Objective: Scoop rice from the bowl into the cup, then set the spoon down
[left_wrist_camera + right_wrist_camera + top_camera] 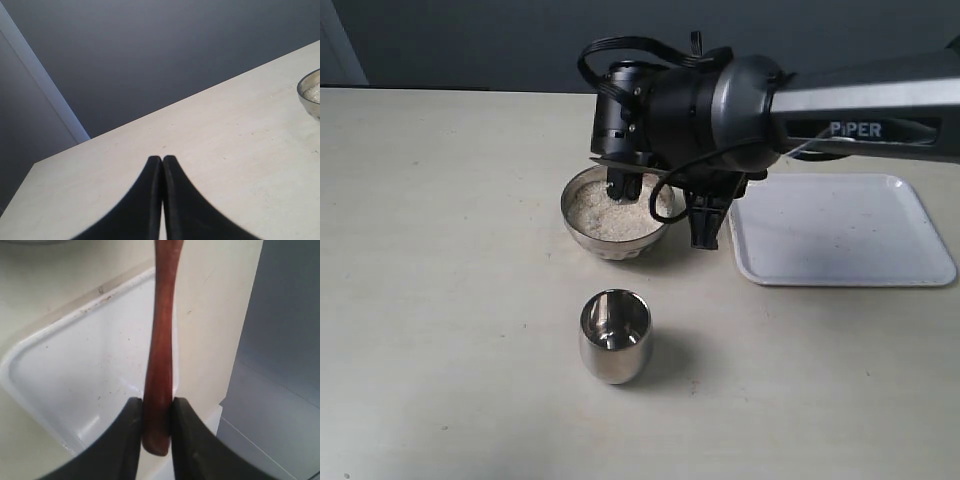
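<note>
Soft even light, faint shadow beside the cup [614, 336], glints on its steel, spoon [161, 355] slightly blurred close up

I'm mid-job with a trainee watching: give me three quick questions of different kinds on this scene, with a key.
1. Fill in: in the exterior view the cup stands ___ the camera than the bowl.
2. The right tool grips: A the cup, B the spoon, C the bowl.
3. True or false: the left tool is shut and empty.
Key: 1 nearer; 2 B; 3 true.
</note>
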Tool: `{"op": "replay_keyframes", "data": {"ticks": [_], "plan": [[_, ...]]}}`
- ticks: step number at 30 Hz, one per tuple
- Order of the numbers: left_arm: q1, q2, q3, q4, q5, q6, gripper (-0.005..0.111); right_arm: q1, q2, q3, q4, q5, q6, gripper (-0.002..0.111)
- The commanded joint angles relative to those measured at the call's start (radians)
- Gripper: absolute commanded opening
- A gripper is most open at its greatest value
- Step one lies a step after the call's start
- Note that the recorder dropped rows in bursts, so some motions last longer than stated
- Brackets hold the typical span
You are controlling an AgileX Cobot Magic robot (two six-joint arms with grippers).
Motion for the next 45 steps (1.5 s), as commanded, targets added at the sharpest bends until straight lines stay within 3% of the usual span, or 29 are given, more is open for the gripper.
{"op": "replay_keyframes", "data": {"ticks": [1, 18, 45], "plan": [[-0.001, -0.005, -0.005, 0.0, -0.006, -0.007, 0.0, 0.021, 0.005, -0.004, -0.009, 0.005, -0.005, -0.001], [-0.001, -0.005, -0.005, 0.0, -0.006, -0.007, 0.0, 0.035, 0.082, -0.004, -0.101, 0.005, 0.018, -0.001], [-0.001, -0.005, -0.005, 0.0, -0.006, -0.007, 0.0, 0.035, 0.124, -0.004, -0.028, 0.005, -0.002, -0.001]]}}
